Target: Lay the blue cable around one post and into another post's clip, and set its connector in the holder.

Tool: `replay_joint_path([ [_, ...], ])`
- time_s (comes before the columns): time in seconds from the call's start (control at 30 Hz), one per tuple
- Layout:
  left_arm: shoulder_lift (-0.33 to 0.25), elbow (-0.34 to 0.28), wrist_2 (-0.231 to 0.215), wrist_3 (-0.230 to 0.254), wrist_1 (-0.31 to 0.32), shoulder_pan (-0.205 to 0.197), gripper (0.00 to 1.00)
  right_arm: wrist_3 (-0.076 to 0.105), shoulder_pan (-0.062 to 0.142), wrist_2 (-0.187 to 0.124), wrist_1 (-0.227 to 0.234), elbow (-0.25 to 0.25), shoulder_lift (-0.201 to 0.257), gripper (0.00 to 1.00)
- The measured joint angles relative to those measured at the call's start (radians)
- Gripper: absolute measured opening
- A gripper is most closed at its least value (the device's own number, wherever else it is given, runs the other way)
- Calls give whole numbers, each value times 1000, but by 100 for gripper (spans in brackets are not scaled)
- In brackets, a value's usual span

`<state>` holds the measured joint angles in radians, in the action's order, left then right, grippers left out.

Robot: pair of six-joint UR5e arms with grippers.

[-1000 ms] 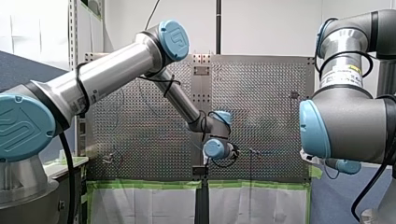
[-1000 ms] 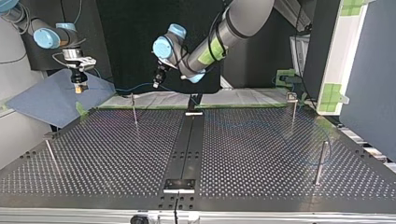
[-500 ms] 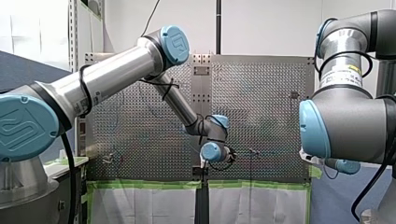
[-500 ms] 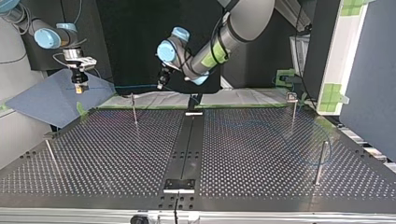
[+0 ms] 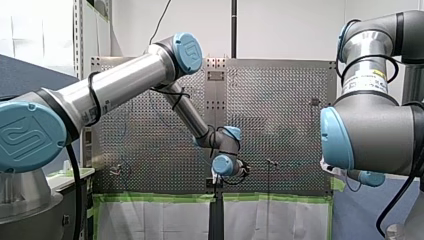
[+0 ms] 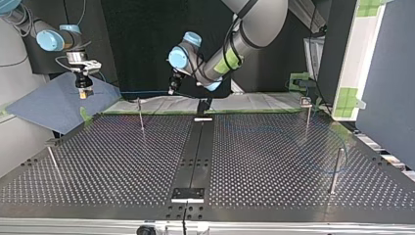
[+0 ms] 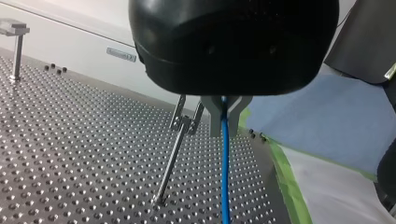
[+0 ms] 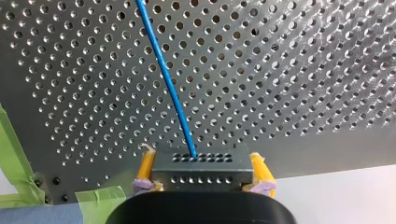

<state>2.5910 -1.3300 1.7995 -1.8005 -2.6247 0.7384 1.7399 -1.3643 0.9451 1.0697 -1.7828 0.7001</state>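
**Two Grippers Hold One Blue Cable**

The left gripper (image 7: 225,115) is shut tight. Its two thin metal fingers (image 7: 214,119) pinch the blue cable (image 7: 225,168) near their tips. The cable hangs down from the fingers in a nearly straight line, over the desk (image 7: 70,140) with all its little holes.

A thin metal post (image 7: 172,163) stands just beside the cable. It has a small clip on top. The cable does not touch the post and is not in the clip. Another post (image 7: 17,51) with a flat top stands well apart, off to the side.

The right gripper (image 8: 203,163) is shut too. Its yellow pads (image 8: 145,169) squeeze a grey connector (image 8: 187,176) from both sides. The connector is a small block with rows of tiny holes. The blue cable comes out of the middle of it and runs away over the desk. Strips of green tape (image 8: 9,154) are stuck along the desk's edge near the gripper.

In the top view, the right gripper hangs over a blue cloth (image 6: 49,107), past the desk's far left corner. The left gripper hangs over the far edge of the desk, near the middle. The cable shows as a thin blue line in the air between the two grippers. More posts stand here and there on the desk. None of them can be seen touching the cable.
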Motion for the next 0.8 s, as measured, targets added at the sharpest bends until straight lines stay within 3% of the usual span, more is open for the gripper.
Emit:
replay_joint_path([
  [0.2, 1, 0, -8, -8, -1, -13, 0, 11, -3, 3, 5, 2, -1, 0],
  [0.43, 1, 1, -12, -15, -5, -22, 0, 43, -8, 12, 22, 3, -1, 0],
  [0.8, 1, 5, -26, -20, -18, -28, 0, 85, -11, 62, 27, 11, -4, 0],
])
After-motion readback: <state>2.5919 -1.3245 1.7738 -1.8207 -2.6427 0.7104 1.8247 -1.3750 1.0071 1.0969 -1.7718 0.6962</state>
